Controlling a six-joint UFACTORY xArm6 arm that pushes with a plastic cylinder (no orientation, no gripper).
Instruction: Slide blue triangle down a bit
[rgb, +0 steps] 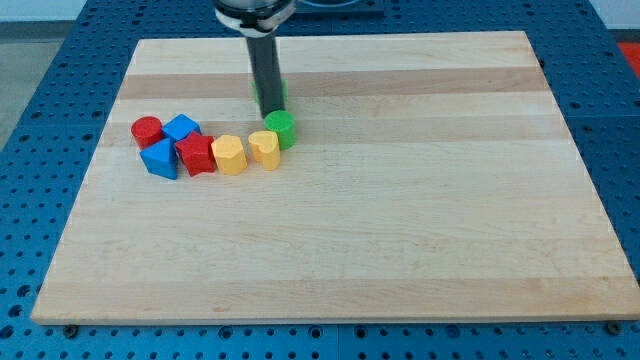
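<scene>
- Reaching the blue triangle (160, 159) means travelling toward the view's left and slightly down: my tip (270, 112) stands near the view's top centre, just above the green cylinder (281, 129), with a second green block (280, 93) partly hidden behind the rod.
- No claw exists on this arm; it ends in a plain rod, so there is nothing to open or close, and the tip touches no block that I can make out.
- The blue triangle sits at the left end of the cluster, on its lower edge, touching the red block (196, 155) on its right, with the red cylinder (147, 130) and the blue cube (181, 127) just above it.
- To push it down, I judge the tip must get above the triangle, yet that spot is crowded by the red cylinder and blue cube; threading between them risks dragging neighbours along.
- A yellow block (230, 154) and a yellow heart-shaped block (264, 147) continue the row rightward toward the green cylinder.
- The wooden board (400, 220) is flat and smooth, with open room below the triangle for a short slide.
</scene>
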